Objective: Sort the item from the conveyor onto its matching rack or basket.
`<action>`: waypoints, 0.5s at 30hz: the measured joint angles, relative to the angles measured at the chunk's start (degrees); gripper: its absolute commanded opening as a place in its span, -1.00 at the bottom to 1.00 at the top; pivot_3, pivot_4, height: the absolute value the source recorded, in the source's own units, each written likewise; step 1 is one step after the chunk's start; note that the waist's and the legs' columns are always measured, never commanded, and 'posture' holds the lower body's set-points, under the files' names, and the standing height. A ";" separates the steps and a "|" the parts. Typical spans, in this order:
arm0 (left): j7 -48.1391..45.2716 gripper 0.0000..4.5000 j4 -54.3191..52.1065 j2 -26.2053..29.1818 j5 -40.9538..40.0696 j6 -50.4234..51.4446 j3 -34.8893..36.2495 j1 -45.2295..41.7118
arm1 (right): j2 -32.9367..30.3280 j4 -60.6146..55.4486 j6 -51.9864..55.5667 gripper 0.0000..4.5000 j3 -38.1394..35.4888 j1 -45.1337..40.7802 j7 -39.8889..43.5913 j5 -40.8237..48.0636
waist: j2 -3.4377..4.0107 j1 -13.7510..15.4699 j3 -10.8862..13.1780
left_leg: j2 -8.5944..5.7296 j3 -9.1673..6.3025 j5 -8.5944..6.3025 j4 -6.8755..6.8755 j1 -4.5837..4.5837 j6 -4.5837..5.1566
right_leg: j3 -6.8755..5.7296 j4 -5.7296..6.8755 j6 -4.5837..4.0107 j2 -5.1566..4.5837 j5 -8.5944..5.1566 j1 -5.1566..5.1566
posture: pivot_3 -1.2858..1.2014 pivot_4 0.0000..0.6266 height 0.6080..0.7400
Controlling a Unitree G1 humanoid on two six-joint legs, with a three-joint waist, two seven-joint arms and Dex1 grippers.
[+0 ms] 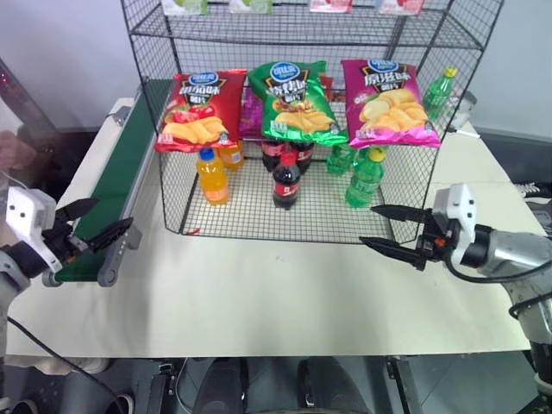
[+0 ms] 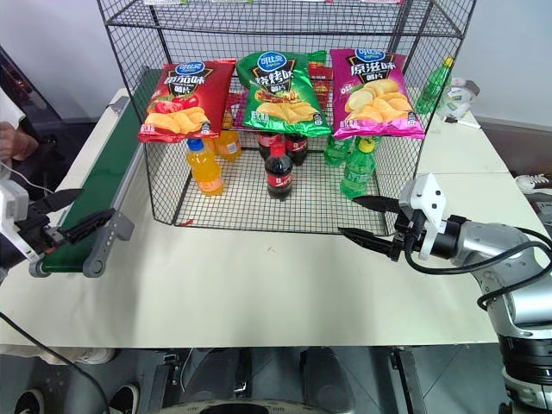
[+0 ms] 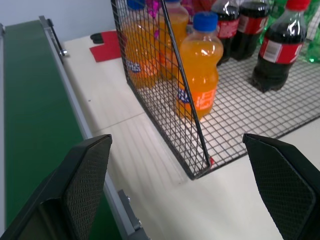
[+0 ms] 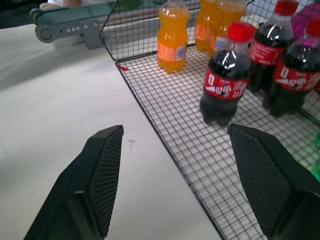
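The green crisp bag [image 1: 297, 102] hangs on the front of the black wire rack [image 1: 250, 212], between a red bag [image 1: 197, 110] and a pink bag [image 1: 388, 102]. The dark green conveyor [image 1: 121, 172] runs along the rack's left side, and its belt [image 3: 30, 125] is bare. My left gripper [image 1: 114, 213] is open and empty over the conveyor's near end. My right gripper [image 1: 367, 225] is open and empty, level above the table at the rack's front right corner. Both grippers stand well away from the green bag.
On the rack floor stand orange soda bottles [image 1: 212, 177], cola bottles [image 1: 286, 181] and green bottles [image 1: 365, 178]. Another green bottle [image 1: 440, 90] stands beside the rack's right wall. A person's hand [image 2: 13, 142] rests at the far left edge. Open white tabletop lies in front of the rack.
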 measured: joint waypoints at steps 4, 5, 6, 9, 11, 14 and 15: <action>0.00 1.00 0.51 -0.05 0.75 -1.11 -0.01 0.00 | 0.00 1.93 -2.24 0.54 0.00 0.54 1.15 -0.59 | 0.00 0.03 0.00 | 0.00 0.01 0.00 0.02 0.00 0.00 | 0.00 0.01 0.00 0.00 0.00 0.00 | 0.03 -0.52 0.98; 0.01 1.00 0.52 -0.05 0.75 -1.11 -0.01 0.00 | 0.00 2.37 -2.73 0.54 0.00 0.75 1.36 -0.67 | 0.00 0.04 0.00 | 0.00 0.01 0.00 0.03 0.00 0.00 | 0.00 0.01 0.00 0.00 0.00 0.00 | 0.03 -0.52 0.98; 0.01 1.00 0.55 -0.05 0.75 -1.11 -0.01 0.00 | 0.00 2.65 -3.11 0.54 0.00 1.01 1.55 -0.79 | 0.00 0.05 0.00 | 0.00 0.01 0.00 0.03 0.00 0.00 | 0.00 0.01 0.00 0.00 0.00 0.01 | 0.03 -0.52 0.98; 0.01 1.00 0.58 -0.05 0.75 -1.11 -0.01 0.00 | 0.00 3.52 -4.48 0.54 0.00 1.49 2.07 -1.53 | 0.00 0.11 0.00 | 0.00 0.01 0.00 0.04 0.00 0.00 | 0.00 0.02 0.00 0.00 0.00 0.00 | 0.03 -0.52 0.98; 0.03 1.00 0.58 -0.06 0.75 -1.11 -0.01 -0.04 | 0.02 3.54 -4.98 0.54 0.00 1.48 2.17 -1.67 | 0.00 0.10 0.00 | 0.00 0.01 0.00 0.05 0.00 0.00 | 0.00 0.04 0.00 0.00 0.00 0.00 | 0.03 -0.52 0.98; 0.06 1.00 0.63 -0.06 0.75 -1.12 -0.01 -0.08 | 0.26 3.54 -5.26 0.54 0.00 1.49 2.24 -1.73 | 0.00 0.15 0.00 | 0.00 0.01 0.00 0.07 0.00 0.00 | 0.00 0.05 0.00 0.00 0.00 0.00 | 0.03 -0.52 0.98; 0.05 1.00 0.86 -0.06 0.75 -1.20 -0.01 -0.18 | 0.29 3.54 -5.52 0.54 0.02 1.55 2.31 -1.76 | 0.00 0.19 0.00 | 0.00 0.01 0.00 0.07 0.00 0.00 | 0.00 0.05 0.00 0.00 0.00 0.00 | 0.03 -0.52 0.98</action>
